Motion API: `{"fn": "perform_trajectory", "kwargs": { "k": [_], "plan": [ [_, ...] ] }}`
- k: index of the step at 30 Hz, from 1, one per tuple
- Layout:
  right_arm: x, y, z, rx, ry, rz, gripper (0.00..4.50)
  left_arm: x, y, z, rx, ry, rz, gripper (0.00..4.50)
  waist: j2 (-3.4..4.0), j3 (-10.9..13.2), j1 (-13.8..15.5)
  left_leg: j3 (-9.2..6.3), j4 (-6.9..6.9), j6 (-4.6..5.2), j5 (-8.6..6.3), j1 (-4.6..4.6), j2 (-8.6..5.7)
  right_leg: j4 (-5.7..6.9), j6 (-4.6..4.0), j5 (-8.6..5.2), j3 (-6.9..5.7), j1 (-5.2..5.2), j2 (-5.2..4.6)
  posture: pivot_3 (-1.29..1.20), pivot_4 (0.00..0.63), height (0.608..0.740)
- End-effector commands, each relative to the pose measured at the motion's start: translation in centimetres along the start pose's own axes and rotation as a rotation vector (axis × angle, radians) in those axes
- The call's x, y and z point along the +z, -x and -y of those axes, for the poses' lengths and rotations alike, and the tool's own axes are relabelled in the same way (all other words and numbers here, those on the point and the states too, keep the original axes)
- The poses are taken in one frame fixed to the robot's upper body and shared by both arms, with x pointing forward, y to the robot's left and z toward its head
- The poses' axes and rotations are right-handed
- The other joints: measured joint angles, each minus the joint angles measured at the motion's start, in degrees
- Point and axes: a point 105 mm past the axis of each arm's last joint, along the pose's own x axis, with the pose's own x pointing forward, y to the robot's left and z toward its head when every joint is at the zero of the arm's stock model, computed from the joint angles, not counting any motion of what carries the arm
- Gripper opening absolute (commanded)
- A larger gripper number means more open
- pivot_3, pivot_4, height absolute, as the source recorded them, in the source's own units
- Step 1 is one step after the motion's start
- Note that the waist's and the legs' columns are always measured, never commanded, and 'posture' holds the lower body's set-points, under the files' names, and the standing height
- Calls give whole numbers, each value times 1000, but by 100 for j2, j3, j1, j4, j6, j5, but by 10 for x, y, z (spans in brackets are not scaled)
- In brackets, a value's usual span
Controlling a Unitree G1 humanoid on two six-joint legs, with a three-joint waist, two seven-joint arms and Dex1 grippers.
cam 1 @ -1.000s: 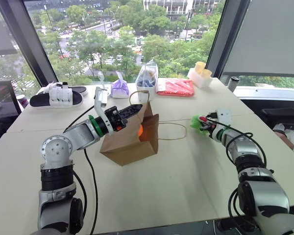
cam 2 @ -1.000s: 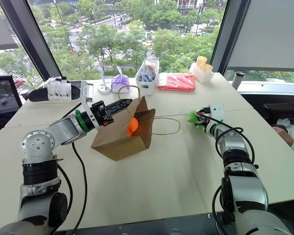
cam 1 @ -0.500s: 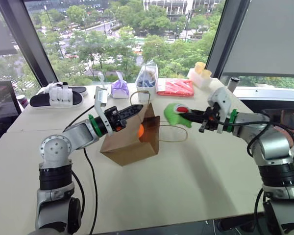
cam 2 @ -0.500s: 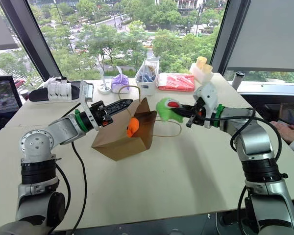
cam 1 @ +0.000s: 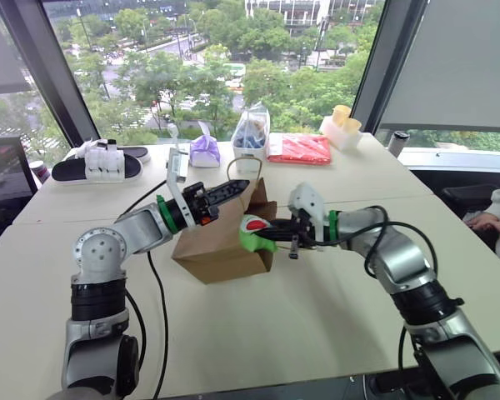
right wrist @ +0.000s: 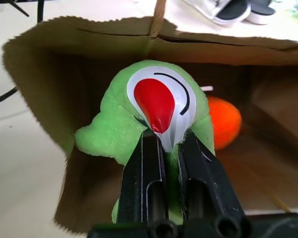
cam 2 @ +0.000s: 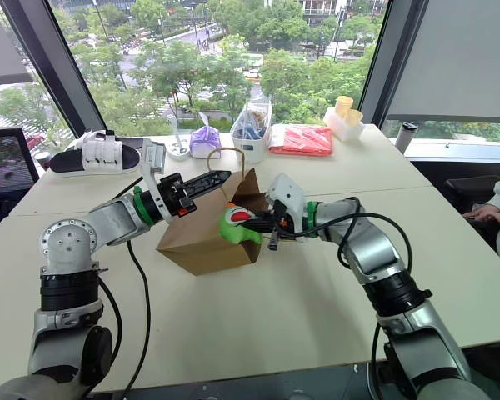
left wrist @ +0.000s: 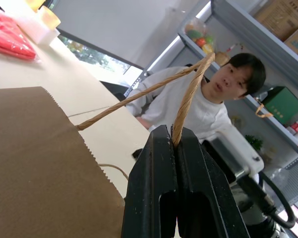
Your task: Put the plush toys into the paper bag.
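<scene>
Lying on its side on the table [cam 1: 317, 308], the bag [cam 1: 212, 246] is shown with its mouth turned toward the right arm. One twisted handle [left wrist: 181, 96] is clamped between the closed fingers of the left gripper [cam 1: 239, 187], by which the upper edge of the mouth is lifted. The green toy [cam 2: 236, 225] is pinched in the right gripper [right wrist: 164, 148], whose fingers are closed on its white-and-red face, and is held at the mouth, partly within the opening. The orange toy [right wrist: 224, 121] is seen deep inside the bag from the right wrist view; most of it is hidden behind the green toy, and from the head views it is screened by toy and paper. The far interior of the bag is in shadow and hard to make out. Open tabletop is left in front of the bag and to its right. Along the far edge, well apart, are set a purple pouch [cam 1: 203, 151], a clear bag [cam 1: 251, 133], a red packet [cam 1: 298, 148] and sandals [cam 1: 100, 163]. A seated person [left wrist: 208, 94] is seen beyond the table edge.
</scene>
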Motion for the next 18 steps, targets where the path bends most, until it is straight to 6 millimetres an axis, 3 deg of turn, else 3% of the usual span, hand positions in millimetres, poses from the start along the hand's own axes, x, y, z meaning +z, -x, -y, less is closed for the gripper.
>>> {"fn": "perform_trajectory", "kwargs": {
  "k": [1, 3, 6, 12, 13, 18],
  "plan": [
    [17, -10, 2, 23, 62, 42, 59, 8, -2, 13, -49, -36, 28, 0, 0, 0, 0, 0, -1, 0, 0, 0, 0, 0, 0, 0, 0, 0, 0, 0, 150, 740],
    [17, -15, 2, 33, 66, 53, 59, 7, -2, 13, -48, -35, 30, 0, -1, 0, 0, -2, -1, 0, 0, 0, 0, 0, 0, 0, -1, 0, 0, 0, 150, 740],
    [18, -17, 5, 30, 60, 68, 1144, 8, -1, 13, -45, -34, 35, 0, -1, -1, 3, -6, -1, 0, 0, 0, -1, 0, 0, 0, -3, 1, 0, 0, 150, 740],
    [19, -17, 13, -5, 73, 78, 4236, 11, 0, 11, -36, -19, 60, 0, -1, -1, -9, -6, -3, 0, 0, 0, -1, 1, -1, 0, -3, -2, 0, 0, 150, 740],
    [20, -17, 14, -10, 74, 79, 4421, 12, 0, 10, -35, -12, 70, 0, -1, -1, -9, -6, -3, 0, 0, 0, -1, 1, -1, 0, -3, -2, 0, 0, 150, 740],
    [22, -6, 22, -62, 88, 81, 4421, 22, 2, 7, -31, 13, 119, 0, -1, -1, -8, -7, -2, 0, 0, 0, -1, 1, -1, 0, -3, -3, 0, 0, 150, 740]
  ]
}}
